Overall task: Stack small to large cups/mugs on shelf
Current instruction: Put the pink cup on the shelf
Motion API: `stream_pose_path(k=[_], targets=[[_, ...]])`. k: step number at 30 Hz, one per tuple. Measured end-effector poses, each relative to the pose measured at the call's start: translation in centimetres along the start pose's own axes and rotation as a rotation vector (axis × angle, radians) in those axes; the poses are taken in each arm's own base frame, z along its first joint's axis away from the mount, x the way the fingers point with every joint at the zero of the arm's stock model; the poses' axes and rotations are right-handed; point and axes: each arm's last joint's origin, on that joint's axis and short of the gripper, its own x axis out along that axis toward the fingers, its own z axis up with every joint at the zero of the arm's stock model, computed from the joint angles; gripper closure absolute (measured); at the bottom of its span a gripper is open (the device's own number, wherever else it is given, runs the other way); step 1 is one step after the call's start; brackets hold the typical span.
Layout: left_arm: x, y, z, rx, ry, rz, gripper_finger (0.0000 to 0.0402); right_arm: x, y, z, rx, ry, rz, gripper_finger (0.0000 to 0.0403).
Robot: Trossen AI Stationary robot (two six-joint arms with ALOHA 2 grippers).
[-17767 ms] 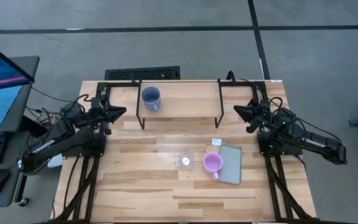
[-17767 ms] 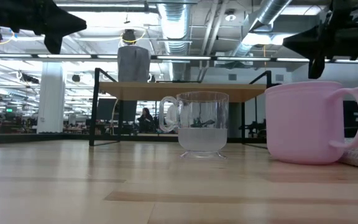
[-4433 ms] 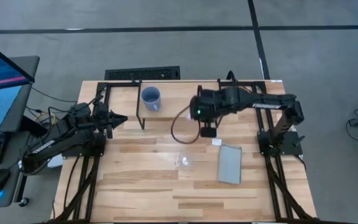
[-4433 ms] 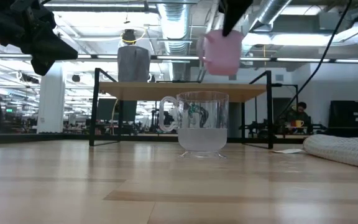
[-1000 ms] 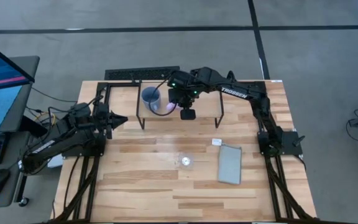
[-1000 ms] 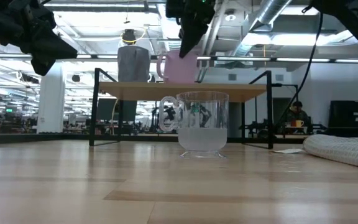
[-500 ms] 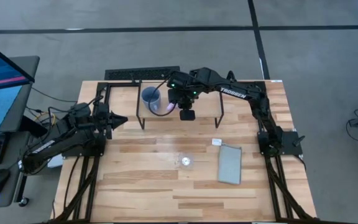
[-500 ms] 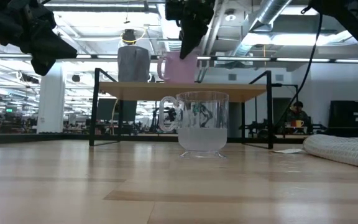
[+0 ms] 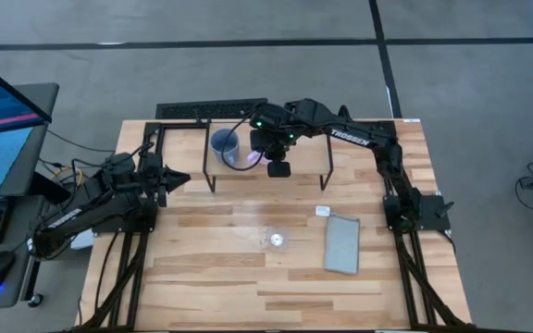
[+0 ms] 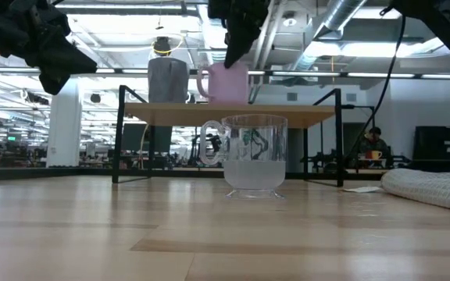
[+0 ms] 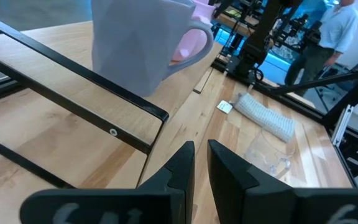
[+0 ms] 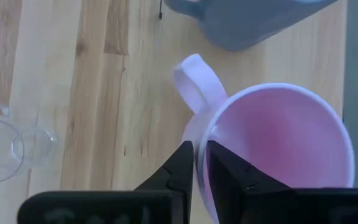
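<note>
The pink-lilac mug [image 12: 278, 143] is upright on or just above the shelf [image 10: 303, 115], right beside the blue-grey mug [image 9: 223, 145], which stands on the shelf's left part. My right gripper [image 12: 199, 152] is above the shelf, shut on the pink mug, which also shows in the low view [image 10: 229, 84]. The clear glass cup [image 9: 277, 239] stands on the tabletop in front of the shelf. My left gripper [image 9: 181, 175] waits shut and empty, left of the shelf. My right gripper holds the pink mug's rim [image 12: 199, 138] right beside the handle [image 12: 194, 81], one finger inside the mug and one outside. The fingers come from above, pointing down. The mug is upright with its base at the shelf board; I cannot tell whether it rests there.
A flat grey pad [image 9: 342, 243] lies on the tabletop at the right, with a small white tag [image 9: 322, 211] just beyond it. The shelf's black legs [image 9: 208, 176] stand at its corners. The shelf's right half [image 9: 308, 162] is bare.
</note>
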Motion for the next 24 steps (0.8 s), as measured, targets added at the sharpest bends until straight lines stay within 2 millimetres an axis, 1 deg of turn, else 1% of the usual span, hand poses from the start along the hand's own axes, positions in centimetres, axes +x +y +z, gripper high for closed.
stream_pose_path(k=[9, 19, 24], targets=[[0.0, 0.0, 0.0, 0.003, 0.0, -0.001, 0.0368, -0.03, -0.18, 0.21, -0.02, -0.014, -0.036, 0.0334], [0.0, -0.01, 0.0, 0.003, 0.0, -0.001, 0.0368, -0.05, -0.08, 0.22, -0.022, -0.012, -0.036, 0.0334], [0.0, 0.0, 0.0, 0.003, 0.0, -0.001, 0.0368, -0.05, -0.08, 0.22, -0.014, -0.012, -0.036, 0.0318]])
